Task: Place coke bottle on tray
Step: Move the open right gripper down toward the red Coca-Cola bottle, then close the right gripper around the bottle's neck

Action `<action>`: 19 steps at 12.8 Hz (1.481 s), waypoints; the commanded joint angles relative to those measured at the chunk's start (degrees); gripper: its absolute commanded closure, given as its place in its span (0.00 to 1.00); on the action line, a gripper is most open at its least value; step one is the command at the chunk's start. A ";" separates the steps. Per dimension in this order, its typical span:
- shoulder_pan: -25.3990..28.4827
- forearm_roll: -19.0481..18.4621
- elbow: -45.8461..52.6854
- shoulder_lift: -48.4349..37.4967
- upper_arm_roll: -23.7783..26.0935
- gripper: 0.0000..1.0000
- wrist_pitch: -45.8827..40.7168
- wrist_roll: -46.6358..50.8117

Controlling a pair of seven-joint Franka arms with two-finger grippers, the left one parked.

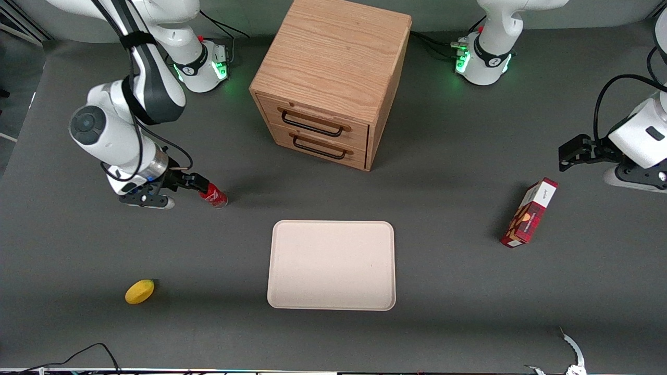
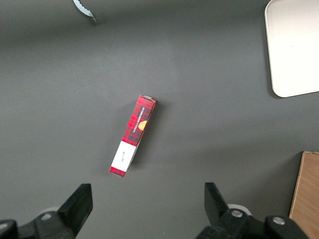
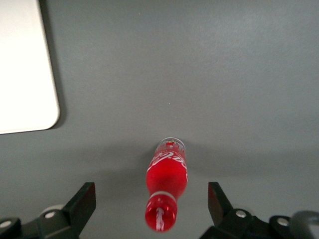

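Observation:
The coke bottle is small, slim and red, with a red cap and white lettering. It stands on the dark table toward the working arm's end, farther from the front camera than the tray. My right gripper is right over the bottle's cap. In the right wrist view the gripper is open, and the bottle stands between the two fingers without touching either. The cream-pink tray lies flat with nothing on it and also shows in the left wrist view.
A wooden two-drawer cabinet stands farther from the front camera than the tray. A yellow lemon lies near the front, toward the working arm's end. A red snack box lies toward the parked arm's end and also shows in the left wrist view.

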 commanded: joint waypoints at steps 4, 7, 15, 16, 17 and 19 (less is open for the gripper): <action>0.30 0.55 -3.60 0.01 0.29 0.15 4.07 1.31; 0.30 0.55 -4.75 -1.31 0.47 0.44 3.90 1.31; 0.30 0.63 -6.60 -3.77 1.70 0.82 3.02 1.39; 0.30 0.63 -6.60 -3.86 1.70 0.92 2.67 1.39; 0.30 0.63 -6.60 -4.04 1.70 1.00 2.32 1.31; 0.30 0.55 -5.81 -4.30 1.70 1.00 1.00 1.13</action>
